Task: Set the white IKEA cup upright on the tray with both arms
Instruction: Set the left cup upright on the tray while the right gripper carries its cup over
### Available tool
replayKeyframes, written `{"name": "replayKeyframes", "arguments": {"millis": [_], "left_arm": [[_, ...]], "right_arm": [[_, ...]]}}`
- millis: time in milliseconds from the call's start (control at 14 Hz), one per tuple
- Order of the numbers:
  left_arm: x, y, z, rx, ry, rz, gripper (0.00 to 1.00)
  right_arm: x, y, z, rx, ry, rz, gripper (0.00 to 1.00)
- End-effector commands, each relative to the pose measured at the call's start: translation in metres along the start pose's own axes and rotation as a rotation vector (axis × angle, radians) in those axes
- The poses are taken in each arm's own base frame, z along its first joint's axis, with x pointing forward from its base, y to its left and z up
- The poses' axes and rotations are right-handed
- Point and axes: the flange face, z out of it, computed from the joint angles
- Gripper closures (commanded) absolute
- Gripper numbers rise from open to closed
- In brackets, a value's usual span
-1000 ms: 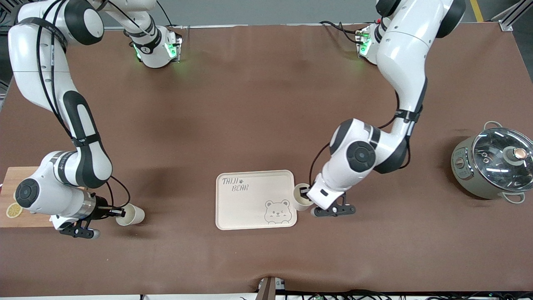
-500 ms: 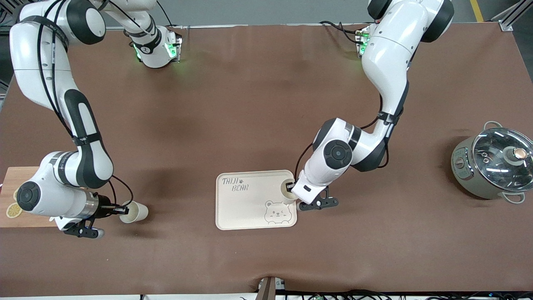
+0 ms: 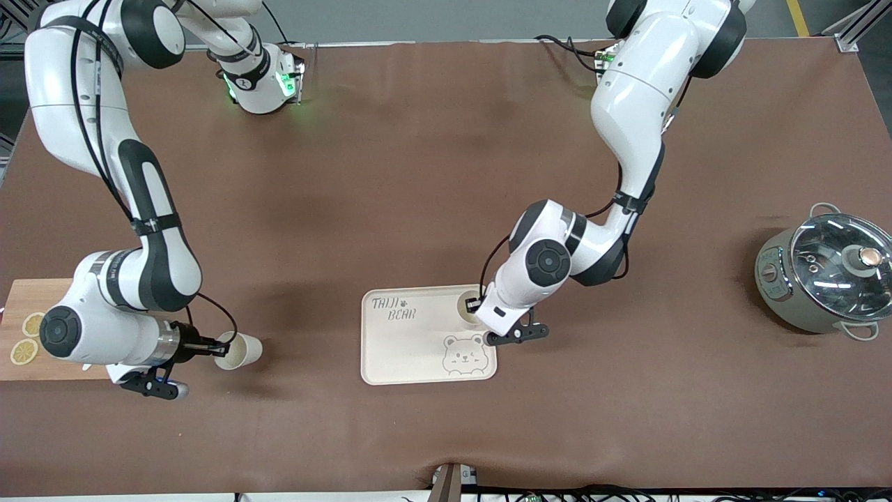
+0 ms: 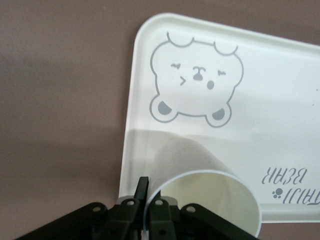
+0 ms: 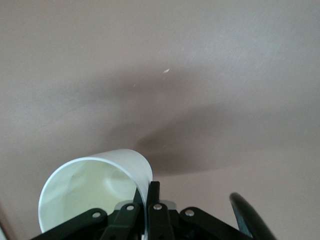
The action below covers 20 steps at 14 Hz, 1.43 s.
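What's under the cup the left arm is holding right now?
The cream tray lies under the white cup, held at its rim by the left end effector. The cup's base is hidden, so contact with the tray cannot be seen.

Even, fairly bright overhead light; soft diffuse shadows lie on the brown worktop under both arms. White glare streaks the pot's glass lid. Both wrist views are sharp on the cups, with a broad dim shadow
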Motion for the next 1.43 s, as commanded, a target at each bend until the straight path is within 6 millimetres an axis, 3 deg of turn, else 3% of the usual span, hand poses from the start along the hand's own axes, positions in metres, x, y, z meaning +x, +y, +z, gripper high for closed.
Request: {"name": "replayKeyframes", "arguments": {"millis": [0, 214, 357, 500, 571, 857, 929, 1071, 1357], "left_arm": [[0.001, -0.001, 0.010, 0.001, -0.006, -0.024, 1.00], [0.001, -0.002, 0.012, 0.004, -0.009, -0.023, 1.00], [0.001, -0.003, 0.012, 0.005, -0.010, -0.025, 0.99], [0.001, -0.002, 0.012, 0.005, -0.011, -0.025, 0.70], [0.002, -0.003, 0.011, 0.005, -0.008, -0.027, 0.63], [0.004, -0.005, -0.001, 0.017, -0.010, -0.026, 0.08], [0.006, -0.006, -0.010, 0.018, -0.011, -0.028, 0.00], [0.009, -0.009, -0.027, 0.030, -0.015, -0.032, 0.00], [0.024, -0.018, -0.086, 0.029, 0.037, -0.039, 0.00]], "right_arm": [[-0.019, -0.046, -0.002, -0.010, -0.021, 0.081, 1.00], [-0.035, -0.093, -0.009, -0.016, -0.024, 0.181, 1.00], [-0.051, -0.128, -0.004, -0.027, -0.024, 0.226, 1.00], [-0.063, -0.157, -0.003, -0.025, -0.014, 0.283, 1.00], [-0.070, -0.172, -0.002, -0.024, -0.007, 0.294, 1.00], [-0.087, -0.204, 0.009, -0.019, 0.002, 0.369, 1.00], [-0.090, -0.210, 0.014, -0.015, 0.007, 0.379, 1.00], [-0.096, -0.226, 0.021, 0.005, 0.030, 0.399, 1.00], [-0.110, -0.253, 0.037, 0.029, 0.061, 0.424, 1.00]]}}
